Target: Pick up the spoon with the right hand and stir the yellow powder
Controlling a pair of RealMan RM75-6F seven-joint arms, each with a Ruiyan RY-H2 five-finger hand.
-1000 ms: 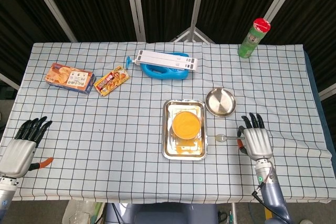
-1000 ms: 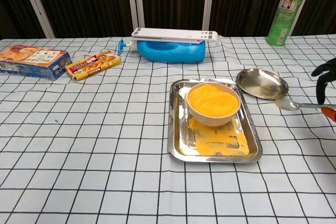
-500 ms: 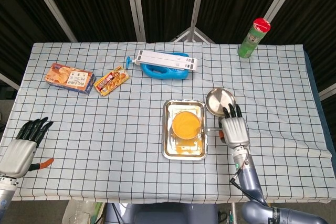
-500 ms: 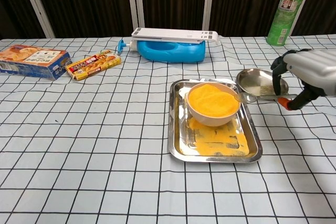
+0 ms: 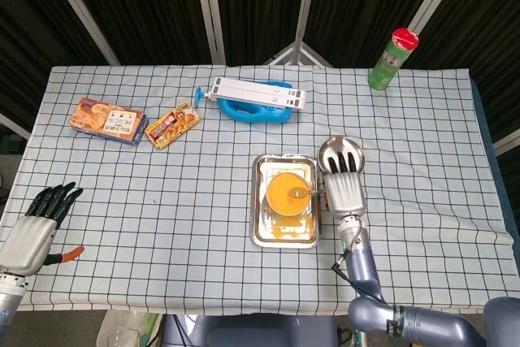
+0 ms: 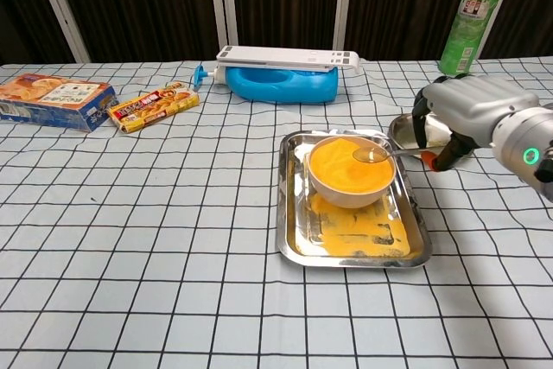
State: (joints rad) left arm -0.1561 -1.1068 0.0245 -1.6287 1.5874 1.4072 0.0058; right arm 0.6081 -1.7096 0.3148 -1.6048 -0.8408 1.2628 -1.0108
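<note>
The right hand point(image 6: 467, 114) holds the spoon point(image 6: 384, 154) by its handle, fingers closed round it; the spoon's bowl sits over the yellow powder point(image 6: 349, 165) at the right side of the bowl point(image 6: 350, 192), whether touching it I cannot tell. The bowl stands in the far half of the tray point(image 6: 289, 222), with spilled powder on the tray floor nearer the robot. A small pan point(image 5: 341, 152) lies just right of the tray, partly under the hand. The left hand point(image 5: 34, 229) hangs at the table's point(image 5: 162, 225) near left edge, fingers apart, holding nothing. Farther back lie a blue item point(image 6: 281, 82), a cracker box point(image 6: 52, 99), a snack packet point(image 6: 154, 105) and a green can point(image 6: 471, 19)
</note>
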